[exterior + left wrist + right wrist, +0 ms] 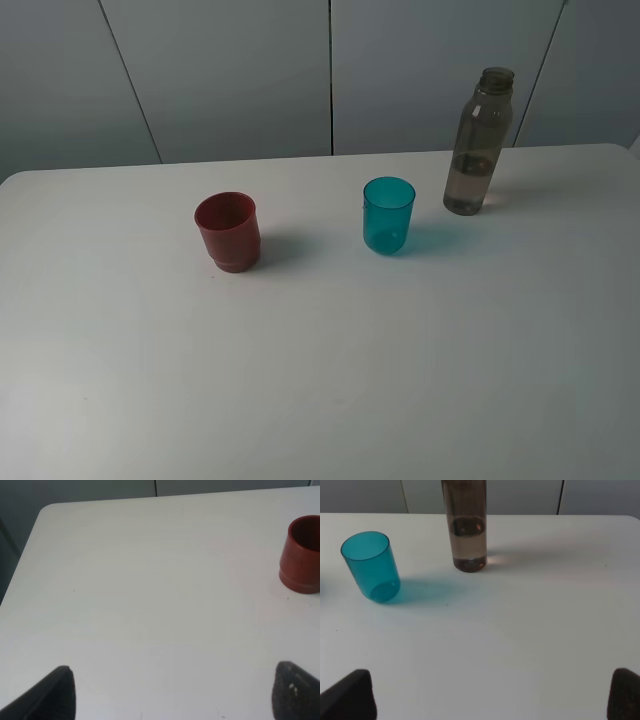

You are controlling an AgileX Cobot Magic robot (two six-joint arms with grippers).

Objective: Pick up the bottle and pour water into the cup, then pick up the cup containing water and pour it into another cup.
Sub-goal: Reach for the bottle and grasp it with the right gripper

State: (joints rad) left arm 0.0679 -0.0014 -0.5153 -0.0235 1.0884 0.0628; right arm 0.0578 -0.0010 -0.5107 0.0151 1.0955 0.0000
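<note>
The smoky grey-brown bottle [478, 142] is standing upright toward the far right of the white table [320, 380], with its neck open and clear liquid filling its lower part. The teal cup [388, 215] is standing mouth up near the bottle, to its left and slightly closer to the high camera; the two are sitting apart, not touching. The red cup [228, 232] is standing mouth up well to the left of the teal cup.

Left gripper [177, 695]: the jaws are standing wide apart and gripping nothing. Its dark fingertips [57, 695] are hanging over bare tabletop, with the red cup ahead and off to one side.

Right gripper [487, 697]: the jaws are spread wide and gripping nothing. The bottle and the teal cup are both sitting ahead of it, well clear of the fingertips [350, 695].
</note>
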